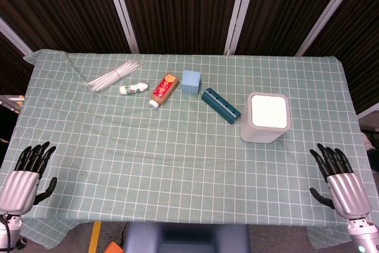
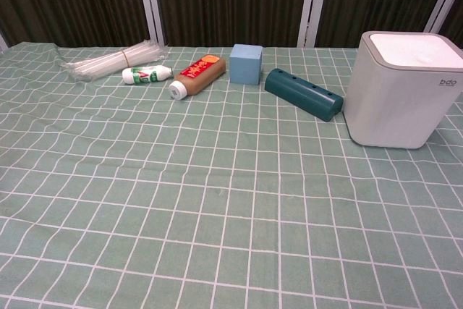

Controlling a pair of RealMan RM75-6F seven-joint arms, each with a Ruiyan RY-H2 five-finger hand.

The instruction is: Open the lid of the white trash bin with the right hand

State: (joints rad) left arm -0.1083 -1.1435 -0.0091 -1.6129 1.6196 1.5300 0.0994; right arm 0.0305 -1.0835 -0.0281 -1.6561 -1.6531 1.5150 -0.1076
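The white trash bin [image 1: 267, 118] [image 2: 401, 88] stands upright on the right half of the table, its flat lid lying closed on top. My right hand [image 1: 340, 181] hovers at the table's near right corner, well short of the bin, fingers spread and holding nothing. At the near left corner my left hand [image 1: 28, 173] is likewise spread and empty. Neither hand shows in the chest view.
A dark teal perforated block [image 1: 220, 105] [image 2: 304, 93] lies just left of the bin. Further left are a light blue cube [image 1: 191, 81], a brown bottle [image 1: 164, 89], a small white bottle [image 1: 134, 89] and a bundle of clear tubes [image 1: 113, 75]. A green checked cloth [image 1: 177, 158] covers the table.
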